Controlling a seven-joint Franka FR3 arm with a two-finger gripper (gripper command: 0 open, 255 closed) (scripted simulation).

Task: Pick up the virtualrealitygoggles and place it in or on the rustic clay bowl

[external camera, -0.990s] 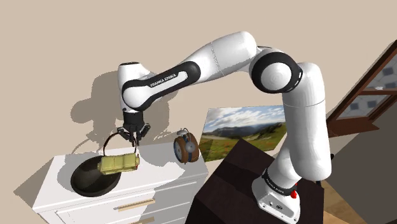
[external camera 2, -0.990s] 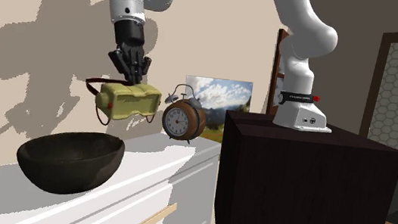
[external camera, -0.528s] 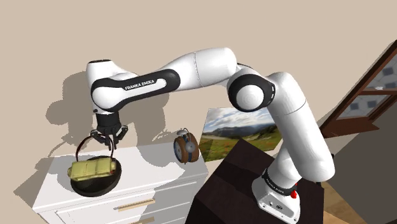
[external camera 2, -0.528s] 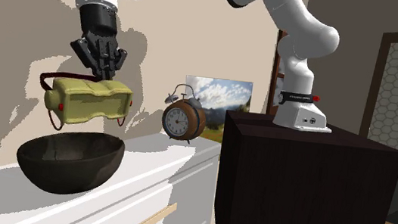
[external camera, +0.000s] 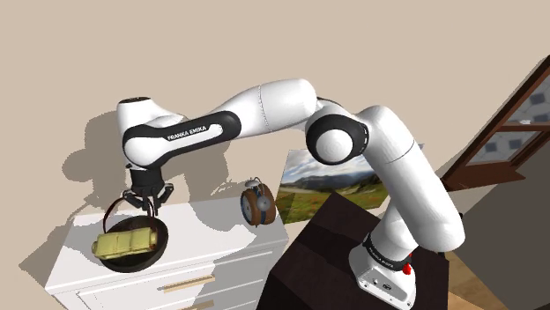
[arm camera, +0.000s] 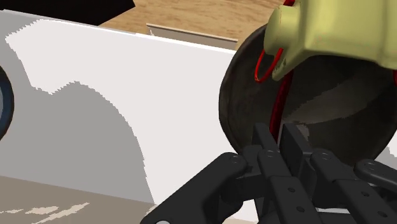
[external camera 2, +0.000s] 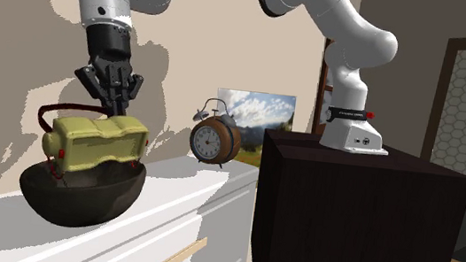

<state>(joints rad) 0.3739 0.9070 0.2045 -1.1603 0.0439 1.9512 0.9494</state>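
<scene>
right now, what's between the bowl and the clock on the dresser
Nothing: the shoulder view shows bare white dresser top between the bowl, which holds the goggles, and the clock.

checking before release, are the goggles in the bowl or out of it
In, partly: the goggles dip below the rim of the dark bowl, held by their red strap in the shut hand.

Arm (external camera: 264, 106): white shells, dark joints, FRANKA EMIKA lettering (external camera: 190, 132)
Gripper (arm camera: 278, 132): all black, linked fingers (arm camera: 295, 139)
Base (external camera: 379, 275): white, red button (external camera: 407, 269)
</scene>
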